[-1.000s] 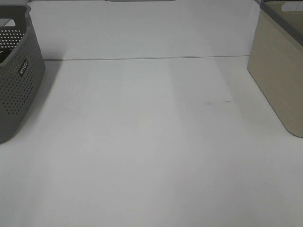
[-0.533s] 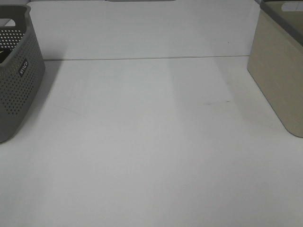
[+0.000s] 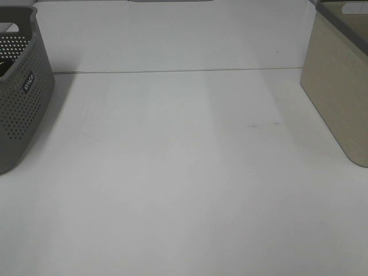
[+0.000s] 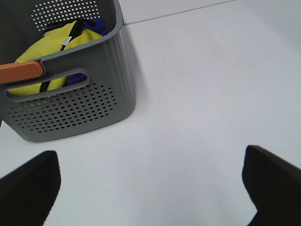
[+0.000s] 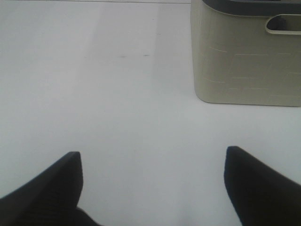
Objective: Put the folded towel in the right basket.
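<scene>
Spreading across every view, the white surface (image 3: pixel 184 172) carries a beige basket (image 3: pixel 339 86) at its right edge and a grey perforated basket (image 3: pixel 20 86) at its left edge, the two well apart. Inside the grey one, the left wrist view shows yellow cloth (image 4: pixel 51 52) over something blue (image 4: pixel 96 23); whether that is the folded towel I cannot tell. Both the left gripper (image 4: pixel 150 188) and right gripper (image 5: pixel 153 188) hang above the surface, released, jaws spread wide and holding nothing.
</scene>
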Controlling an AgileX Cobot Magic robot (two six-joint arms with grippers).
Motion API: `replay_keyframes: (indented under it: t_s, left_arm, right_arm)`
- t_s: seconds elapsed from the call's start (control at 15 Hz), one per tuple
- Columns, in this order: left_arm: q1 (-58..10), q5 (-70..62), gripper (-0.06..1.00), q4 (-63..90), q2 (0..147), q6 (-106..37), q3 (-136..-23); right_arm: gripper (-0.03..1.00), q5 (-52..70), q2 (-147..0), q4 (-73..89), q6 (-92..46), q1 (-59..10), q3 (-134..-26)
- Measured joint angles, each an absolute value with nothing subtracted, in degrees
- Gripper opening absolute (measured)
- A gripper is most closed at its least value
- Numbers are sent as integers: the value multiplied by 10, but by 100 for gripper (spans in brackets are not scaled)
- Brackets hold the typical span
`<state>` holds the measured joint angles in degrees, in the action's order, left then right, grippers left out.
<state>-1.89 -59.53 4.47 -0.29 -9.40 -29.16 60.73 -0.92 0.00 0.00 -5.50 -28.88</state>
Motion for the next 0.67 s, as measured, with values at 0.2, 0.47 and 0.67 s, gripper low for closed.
replay_keyframes:
  t_s: [0.2,0.47,0.67]
  left_arm:
    - [-19,-595,99,45,-3,-94,-292]
    - [-19,-595,99,45,-3,-94,-292]
    - [-19,-595,99,45,-3,-94,-292]
  right_arm:
    - [76,607,-9,4,0,-36,-289]
    - [76,607,2,5,0,-2,-289]
    - [76,607,2,7,0,-2,-289]
